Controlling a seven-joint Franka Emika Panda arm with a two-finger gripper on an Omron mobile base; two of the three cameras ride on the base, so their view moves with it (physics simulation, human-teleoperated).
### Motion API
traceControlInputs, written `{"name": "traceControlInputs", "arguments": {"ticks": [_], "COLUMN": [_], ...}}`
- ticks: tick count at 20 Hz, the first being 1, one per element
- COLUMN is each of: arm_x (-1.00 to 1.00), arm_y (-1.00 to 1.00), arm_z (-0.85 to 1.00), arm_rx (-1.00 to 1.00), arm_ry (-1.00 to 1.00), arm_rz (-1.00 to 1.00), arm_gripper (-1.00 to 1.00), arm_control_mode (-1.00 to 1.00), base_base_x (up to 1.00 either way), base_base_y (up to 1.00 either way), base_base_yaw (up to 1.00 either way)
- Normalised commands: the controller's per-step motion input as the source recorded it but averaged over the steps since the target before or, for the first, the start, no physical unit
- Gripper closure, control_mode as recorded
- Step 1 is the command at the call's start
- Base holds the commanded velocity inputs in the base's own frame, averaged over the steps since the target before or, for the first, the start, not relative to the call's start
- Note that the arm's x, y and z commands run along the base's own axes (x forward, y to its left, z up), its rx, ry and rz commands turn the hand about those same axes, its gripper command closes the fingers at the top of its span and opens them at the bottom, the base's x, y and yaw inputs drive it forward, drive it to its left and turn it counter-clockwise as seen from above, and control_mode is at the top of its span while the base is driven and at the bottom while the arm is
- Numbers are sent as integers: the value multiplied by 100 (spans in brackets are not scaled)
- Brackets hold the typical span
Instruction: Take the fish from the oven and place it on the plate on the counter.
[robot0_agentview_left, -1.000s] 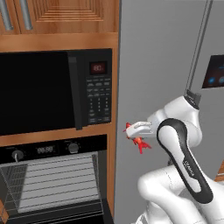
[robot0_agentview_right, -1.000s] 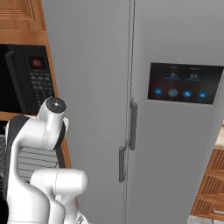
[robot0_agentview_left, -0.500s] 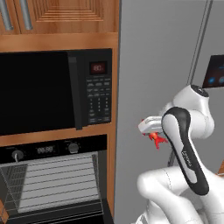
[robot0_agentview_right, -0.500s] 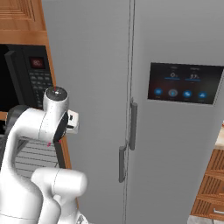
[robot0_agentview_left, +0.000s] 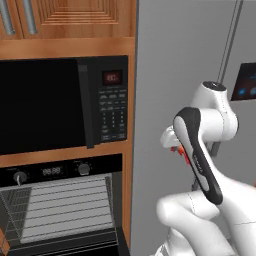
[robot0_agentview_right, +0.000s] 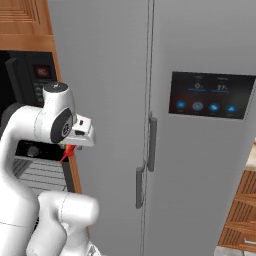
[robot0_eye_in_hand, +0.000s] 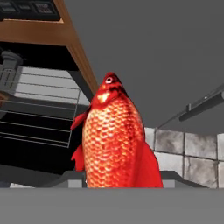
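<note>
A: While the arm was up in front of the grey fridge (robot0_agentview_right: 200, 165), where was the fish (robot0_eye_in_hand: 114, 144)?

B: Clamped in the fingers (robot0_agentview_right: 70, 149), head out, red showing under the wrist (robot0_agentview_left: 176, 150).

A: Oven (robot0_agentview_left: 60, 210)?

B: Door open, wire racks (robot0_agentview_left: 65, 207) bare, below the microwave (robot0_agentview_left: 62, 105), left of the arm.

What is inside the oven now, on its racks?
The oven stands open, and its grey wire racks look bare. The fish is out, held in the tool. The oven's lower part is cut off from view.
</note>
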Motion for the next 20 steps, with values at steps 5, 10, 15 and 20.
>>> {"name": "traceControlInputs", "arguments": {"ticks": [5,10,15,20], "arm_x": [0,-1,-28,0], "arm_y": [0,0,-11,0], "arm_z": [-4,-12,-16,0], "arm_rx": [0,0,0,0], "arm_ry": [0,0,0,0], "arm_rz": [0,0,0,0], "arm_gripper": [100,100,100,100], "arm_control_mode": [-100,-100,100,100], "base_base_x": [0,0,-8,-28], "base_base_y": [0,0,-9,-77], "base_base_yaw": [0,0,0,-2]}}
